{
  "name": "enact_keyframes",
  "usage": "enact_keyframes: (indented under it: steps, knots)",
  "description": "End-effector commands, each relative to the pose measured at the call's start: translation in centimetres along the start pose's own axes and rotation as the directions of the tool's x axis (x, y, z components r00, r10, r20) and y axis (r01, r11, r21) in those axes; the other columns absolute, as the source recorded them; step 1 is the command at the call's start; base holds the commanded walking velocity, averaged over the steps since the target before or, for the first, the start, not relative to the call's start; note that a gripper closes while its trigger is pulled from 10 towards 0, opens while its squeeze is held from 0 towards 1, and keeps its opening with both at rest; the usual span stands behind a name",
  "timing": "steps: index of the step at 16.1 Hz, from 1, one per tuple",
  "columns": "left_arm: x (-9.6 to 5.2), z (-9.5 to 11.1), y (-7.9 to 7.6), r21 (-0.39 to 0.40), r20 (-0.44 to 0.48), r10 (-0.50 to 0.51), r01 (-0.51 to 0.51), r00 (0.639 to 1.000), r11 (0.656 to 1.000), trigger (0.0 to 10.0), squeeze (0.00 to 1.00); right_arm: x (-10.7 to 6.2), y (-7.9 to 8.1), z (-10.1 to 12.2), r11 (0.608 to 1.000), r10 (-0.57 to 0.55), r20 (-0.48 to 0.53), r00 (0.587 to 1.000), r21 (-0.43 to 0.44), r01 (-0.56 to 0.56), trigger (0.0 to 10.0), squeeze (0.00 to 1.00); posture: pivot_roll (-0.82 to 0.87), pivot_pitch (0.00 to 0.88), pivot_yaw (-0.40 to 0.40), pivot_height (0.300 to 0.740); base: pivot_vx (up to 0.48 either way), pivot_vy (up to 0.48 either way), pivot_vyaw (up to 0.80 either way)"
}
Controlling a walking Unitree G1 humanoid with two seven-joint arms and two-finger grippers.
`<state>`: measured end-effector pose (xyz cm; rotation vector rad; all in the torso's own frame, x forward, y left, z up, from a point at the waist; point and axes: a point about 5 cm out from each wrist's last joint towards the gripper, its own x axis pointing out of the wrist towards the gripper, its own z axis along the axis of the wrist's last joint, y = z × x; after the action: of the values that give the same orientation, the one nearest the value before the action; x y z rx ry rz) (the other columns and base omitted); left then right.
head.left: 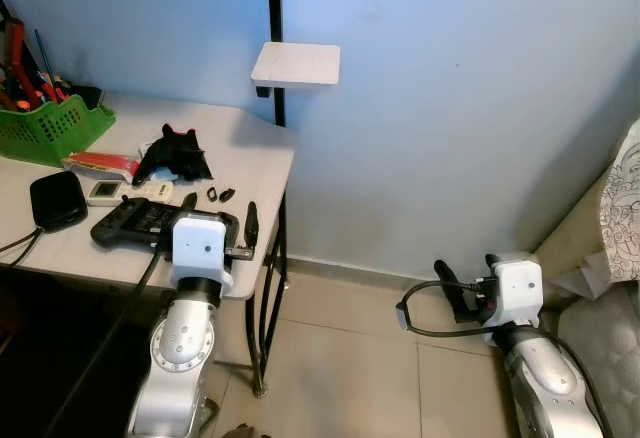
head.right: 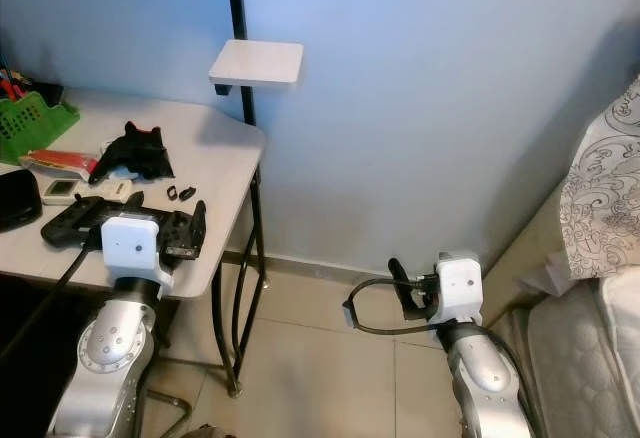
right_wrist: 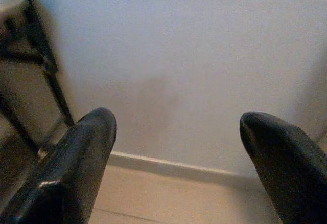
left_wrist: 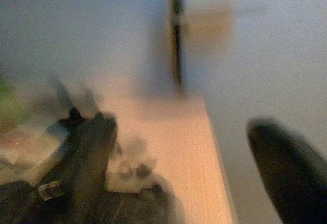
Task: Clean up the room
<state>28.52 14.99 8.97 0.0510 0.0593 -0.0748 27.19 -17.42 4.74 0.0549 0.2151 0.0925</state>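
Left wrist view is blurred, the table [left_wrist: 168, 147] items indistinct; the green basket [head.left: 45, 128] is cut off by the frame edge; the bedding [head.right: 600, 208] is partly out of frame

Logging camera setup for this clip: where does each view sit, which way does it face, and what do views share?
Left eye view: on the head, looking down at the table, green basket and black controller; both silver arms show.
Right eye view: same head, same scene, shifted sideways; bed at right.
Left wrist view: along the open left hand, over the table edge toward the wall; blurred.
Right wrist view: along the open right hand, toward the wall and floor tiles.
Shared: both eyes show the wall shelf.
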Motion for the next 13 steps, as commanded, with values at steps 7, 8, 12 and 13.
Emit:
enact_keyframes:
  steps: [7, 8, 12, 13]
  knots:
    - [0.0, 2.2, -1.7, 0.100, 0.088, -0.130, 0.121, 0.988, 0.988, 10.0, 1.00, 0.6, 1.0, 2.9, 1.000, -0.001, 0.153, 0.988, -0.020, 0.004, 10.0, 1.00, 0.13, 0.000, -0.057, 0.740, 0.034, -0.187, 0.00]
    - [-0.1, 2.1, -1.7, 0.088, 0.075, -0.136, 0.130, 0.988, 0.988, 10.0, 0.56, 0.4, 1.0, 2.4, 0.999, 0.021, 0.135, 0.991, -0.050, -0.015, 10.0, 1.00, 0.13, 0.000, -0.051, 0.740, 0.000, 0.000, 0.00]
    - [1.0, 1.9, -2.4, 0.048, 0.060, -0.147, 0.144, 0.987, 0.988, 10.0, 0.00, 1.3, 2.0, 2.4, 0.997, 0.023, 0.115, 0.993, -0.080, -0.014, 10.0, 0.00, 0.11, 0.000, -0.042, 0.740, 0.223, -0.256, -0.75]
    - [1.0, 1.8, -2.6, 0.050, 0.053, -0.145, 0.142, 0.988, 0.989, 10.0, 0.00, 1.3, 1.8, 2.4, 0.997, 0.023, 0.115, 0.993, -0.081, -0.014, 10.0, 0.00, 0.11, 0.000, -0.043, 0.740, 0.000, 0.000, -0.74]
